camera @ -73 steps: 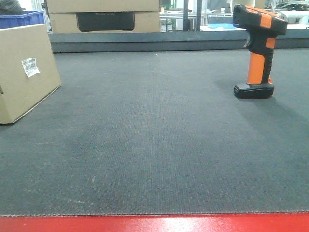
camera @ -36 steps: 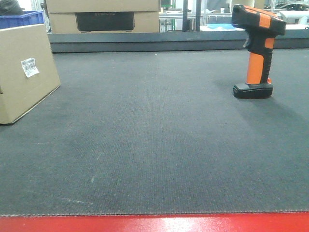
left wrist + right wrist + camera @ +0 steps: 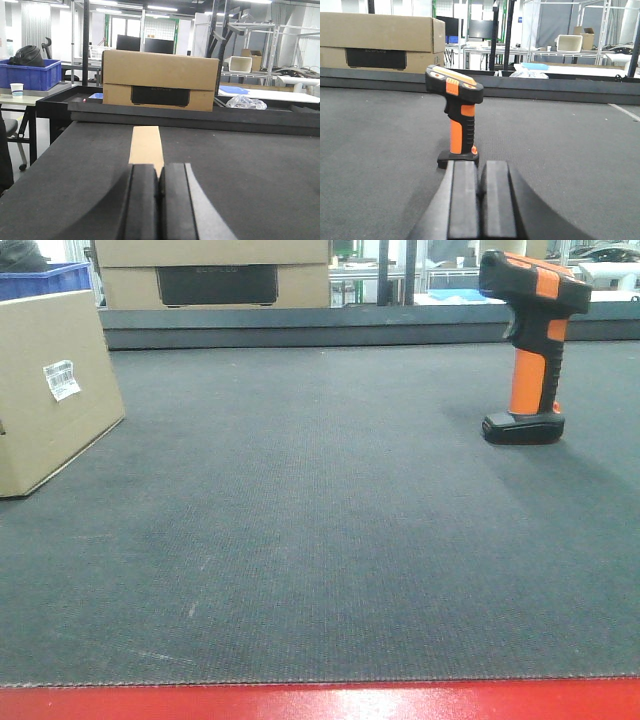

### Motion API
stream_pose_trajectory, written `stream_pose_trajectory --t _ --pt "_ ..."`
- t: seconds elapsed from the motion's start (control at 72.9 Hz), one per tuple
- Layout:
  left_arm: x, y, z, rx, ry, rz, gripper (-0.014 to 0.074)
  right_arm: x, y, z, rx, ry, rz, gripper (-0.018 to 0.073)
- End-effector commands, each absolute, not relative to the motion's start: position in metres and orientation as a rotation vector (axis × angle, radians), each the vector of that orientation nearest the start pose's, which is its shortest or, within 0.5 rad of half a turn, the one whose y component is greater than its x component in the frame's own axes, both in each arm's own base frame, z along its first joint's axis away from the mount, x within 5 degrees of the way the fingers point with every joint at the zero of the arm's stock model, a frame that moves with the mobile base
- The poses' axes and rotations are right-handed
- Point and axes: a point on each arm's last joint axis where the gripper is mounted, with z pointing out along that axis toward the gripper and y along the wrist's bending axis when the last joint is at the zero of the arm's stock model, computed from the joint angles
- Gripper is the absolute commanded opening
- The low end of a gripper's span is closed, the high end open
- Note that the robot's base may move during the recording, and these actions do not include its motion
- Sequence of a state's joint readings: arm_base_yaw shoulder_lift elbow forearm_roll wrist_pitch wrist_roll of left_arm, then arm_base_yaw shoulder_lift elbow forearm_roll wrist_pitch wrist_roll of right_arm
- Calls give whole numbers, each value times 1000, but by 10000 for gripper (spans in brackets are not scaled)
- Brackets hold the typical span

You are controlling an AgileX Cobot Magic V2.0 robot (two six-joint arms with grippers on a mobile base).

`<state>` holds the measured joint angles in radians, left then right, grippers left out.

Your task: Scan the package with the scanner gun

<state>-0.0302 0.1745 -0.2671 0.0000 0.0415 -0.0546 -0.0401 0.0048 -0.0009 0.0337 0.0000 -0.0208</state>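
The package [image 3: 50, 390] is a cardboard box with a white barcode label [image 3: 62, 380], standing at the mat's left edge. The scanner gun [image 3: 528, 350], orange and black, stands upright on its base at the far right. Neither gripper shows in the front view. In the right wrist view my right gripper [image 3: 480, 164] is shut and empty, just short of the scanner gun's [image 3: 457, 120] base. In the left wrist view my left gripper [image 3: 160, 167] is shut and empty, with a tan cardboard-coloured strip [image 3: 146, 145] straight ahead of its fingertips.
A big cardboard box [image 3: 215, 270] stands behind the mat's raised black back rail [image 3: 350, 325]. A blue crate [image 3: 45, 280] is at the back left. The dark mat [image 3: 300, 510] ends at a red front edge [image 3: 320, 702].
The scanner gun sits a few pixels further left in the front view, as if the view shifted slightly. Nothing else differs.
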Motion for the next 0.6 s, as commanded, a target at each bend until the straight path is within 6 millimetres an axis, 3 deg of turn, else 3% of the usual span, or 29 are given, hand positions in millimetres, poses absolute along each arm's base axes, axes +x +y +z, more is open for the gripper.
stream_pose_trajectory --t 0.0,0.178,0.59 --pt "61 -2 290 -13 1417 -71 -111 56 -3 214 33 1476 -38 -168" --pt "61 -2 290 -13 1417 -71 -111 56 -2 205 80 1576 20 -168" --pt "61 -2 290 -13 1417 -71 -111 56 -2 205 91 1571 33 -168"
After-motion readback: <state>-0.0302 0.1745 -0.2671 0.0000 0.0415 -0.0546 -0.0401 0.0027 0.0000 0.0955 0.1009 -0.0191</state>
